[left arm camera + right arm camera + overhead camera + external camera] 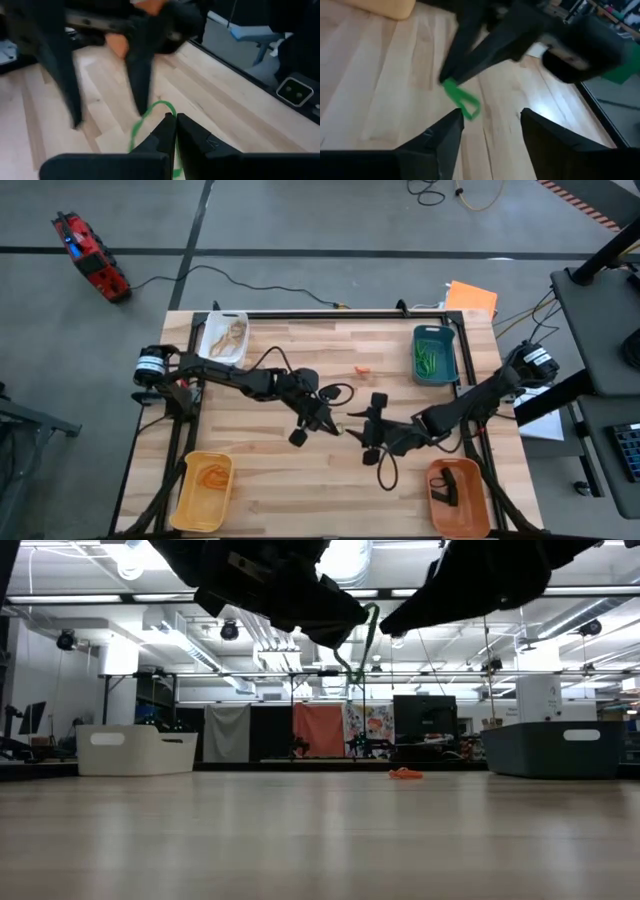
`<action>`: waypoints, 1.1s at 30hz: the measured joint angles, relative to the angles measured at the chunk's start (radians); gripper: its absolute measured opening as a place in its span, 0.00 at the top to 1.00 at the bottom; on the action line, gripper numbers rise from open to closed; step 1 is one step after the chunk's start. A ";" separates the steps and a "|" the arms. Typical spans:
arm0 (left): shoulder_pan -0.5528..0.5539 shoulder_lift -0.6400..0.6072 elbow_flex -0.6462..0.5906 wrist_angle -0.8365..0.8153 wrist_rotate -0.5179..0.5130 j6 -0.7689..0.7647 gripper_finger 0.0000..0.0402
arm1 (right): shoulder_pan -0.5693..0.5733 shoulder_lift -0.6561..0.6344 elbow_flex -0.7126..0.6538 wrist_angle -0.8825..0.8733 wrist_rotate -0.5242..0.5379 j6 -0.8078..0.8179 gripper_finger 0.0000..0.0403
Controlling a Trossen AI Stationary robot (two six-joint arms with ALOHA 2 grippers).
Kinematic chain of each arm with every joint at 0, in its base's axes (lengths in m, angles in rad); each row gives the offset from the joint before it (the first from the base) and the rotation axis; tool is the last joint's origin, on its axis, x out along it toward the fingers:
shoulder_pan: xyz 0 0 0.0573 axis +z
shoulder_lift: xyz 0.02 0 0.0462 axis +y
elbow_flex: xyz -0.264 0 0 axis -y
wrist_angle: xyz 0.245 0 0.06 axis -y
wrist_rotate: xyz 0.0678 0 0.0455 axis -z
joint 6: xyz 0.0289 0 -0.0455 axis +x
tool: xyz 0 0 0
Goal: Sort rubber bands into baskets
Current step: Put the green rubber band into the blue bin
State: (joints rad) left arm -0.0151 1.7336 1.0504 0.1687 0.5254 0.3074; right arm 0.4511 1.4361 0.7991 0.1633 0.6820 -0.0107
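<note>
My left gripper [336,425] hangs shut above the table's middle with a green rubber band [159,106] in its fingertips. My right gripper [490,125] faces it from the right, open, its fingers a little short of the band [462,102] and not touching it. In the low view the band [368,638] dangles between the two dark grippers, well above the wood. An orange rubber band [362,370] lies flat on the table farther back. The baskets stand at the corners: white [225,338], teal [435,353], yellow [203,490] and orange [458,498]. My left gripper pinches the green rubber band between its two fingertips [172,125]. A small loop [161,104] sticks out beyond the tips, and the rest trails back beside the fingers [134,136]. The fingers slant down from the table's left. The band is lifted clear of the table.
The white basket holds tan bands, the teal one green bands, the yellow one orange bands, the orange one black bands. Black cables [335,392] loop off the arms near the grippers. Bare wood lies under both grippers.
</note>
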 joint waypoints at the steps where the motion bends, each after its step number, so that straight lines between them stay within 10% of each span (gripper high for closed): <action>1: 0.000 0.000 0.000 0.010 -0.001 -0.009 1.00 | 0.000 0.008 0.000 0.013 -0.001 -0.022 0.52; 11: -0.004 0.001 0.000 0.034 -0.015 -0.040 1.00 | -0.006 0.054 0.000 0.121 0.000 -0.147 0.56; 22: -0.008 0.001 0.000 0.041 -0.018 -0.041 1.00 | -0.006 0.052 0.000 0.134 -0.001 -0.191 0.95; 33: -0.005 0.002 0.000 0.030 -0.022 -0.088 0.88 | -0.006 0.045 0.000 0.132 0.000 -0.183 0.98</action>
State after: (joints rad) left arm -0.0203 1.7359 1.0504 0.1986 0.5036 0.2192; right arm 0.4446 1.4814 0.7990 0.2954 0.6815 -0.1932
